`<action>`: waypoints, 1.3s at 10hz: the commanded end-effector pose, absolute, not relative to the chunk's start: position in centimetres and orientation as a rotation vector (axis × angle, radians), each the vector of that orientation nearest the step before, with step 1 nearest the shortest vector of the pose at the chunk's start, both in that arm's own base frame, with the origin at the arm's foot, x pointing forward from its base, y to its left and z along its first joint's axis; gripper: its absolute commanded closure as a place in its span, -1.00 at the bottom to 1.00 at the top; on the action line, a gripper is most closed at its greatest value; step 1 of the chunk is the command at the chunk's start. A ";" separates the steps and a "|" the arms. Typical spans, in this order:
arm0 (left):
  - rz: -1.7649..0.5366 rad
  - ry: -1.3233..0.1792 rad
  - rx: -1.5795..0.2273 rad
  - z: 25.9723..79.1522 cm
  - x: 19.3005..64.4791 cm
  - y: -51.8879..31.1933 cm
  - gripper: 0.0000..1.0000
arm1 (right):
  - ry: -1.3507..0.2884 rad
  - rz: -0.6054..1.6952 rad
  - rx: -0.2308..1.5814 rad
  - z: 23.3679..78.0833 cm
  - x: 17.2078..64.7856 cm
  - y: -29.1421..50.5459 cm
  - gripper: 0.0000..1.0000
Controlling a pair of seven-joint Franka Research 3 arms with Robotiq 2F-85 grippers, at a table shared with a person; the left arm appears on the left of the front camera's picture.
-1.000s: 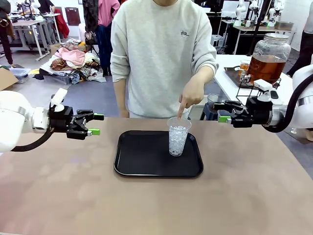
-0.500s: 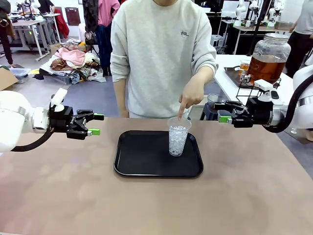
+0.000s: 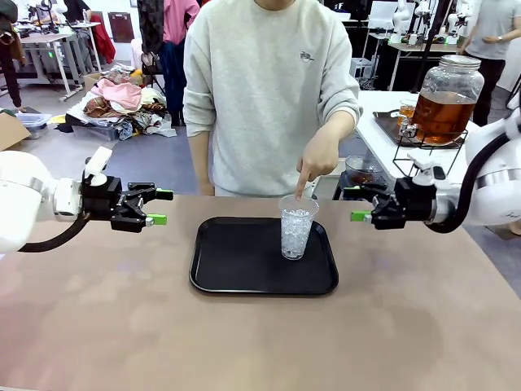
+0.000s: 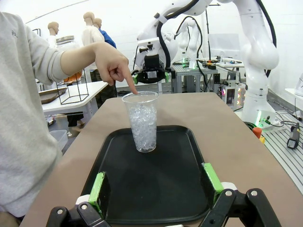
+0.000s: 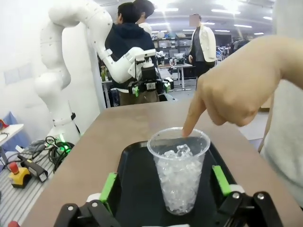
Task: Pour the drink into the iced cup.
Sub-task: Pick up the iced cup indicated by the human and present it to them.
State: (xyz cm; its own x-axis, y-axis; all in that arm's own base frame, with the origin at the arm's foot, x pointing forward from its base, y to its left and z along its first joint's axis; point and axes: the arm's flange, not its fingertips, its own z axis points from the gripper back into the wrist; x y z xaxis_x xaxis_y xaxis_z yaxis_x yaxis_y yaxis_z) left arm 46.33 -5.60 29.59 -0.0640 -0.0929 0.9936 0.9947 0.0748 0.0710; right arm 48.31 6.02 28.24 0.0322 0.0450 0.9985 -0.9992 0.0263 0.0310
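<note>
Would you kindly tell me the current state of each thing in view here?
Cup: upright on the tray, full of ice, no drink in it.
Tray: flat on the table, carrying the cup.
Dispenser jar: lid on, partly full of amber drink.
Left gripper: open, empty.
Right gripper: open, empty.
Person's hand: index finger pointing down at the cup's rim.

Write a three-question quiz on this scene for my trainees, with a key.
1. True or false: the cup holds only ice.
2. The cup stands on: A the black tray; B a plate; C a napkin.
3. What is the person's hand doing?
Key: 1 true. 2 A. 3 Pointing a finger down at the cup's rim.
</note>
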 end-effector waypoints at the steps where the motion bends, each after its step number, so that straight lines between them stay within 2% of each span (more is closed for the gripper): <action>1: -1.231 -1.225 -1.047 29.8 46.4 -5.8 -1.00 | -1.260 1.206 1.117 26.3 48.1 7.0 -1.00; 3: -1.231 -1.225 -1.047 29.8 46.4 -5.8 -1.00 | -1.321 1.187 1.060 24.7 48.2 7.4 -1.00; 8: -1.231 -1.225 -1.047 29.8 46.4 -5.8 -1.00 | -1.264 1.146 1.064 23.4 49.1 7.8 -1.00; 10: -1.231 -1.225 -1.047 29.8 46.4 -5.8 -1.00 | -1.263 1.152 1.084 25.4 49.7 7.0 -1.00; 13: -1.231 -1.225 -1.047 29.8 46.4 -5.8 -1.00 | -1.263 1.152 1.084 25.4 49.7 7.0 -1.00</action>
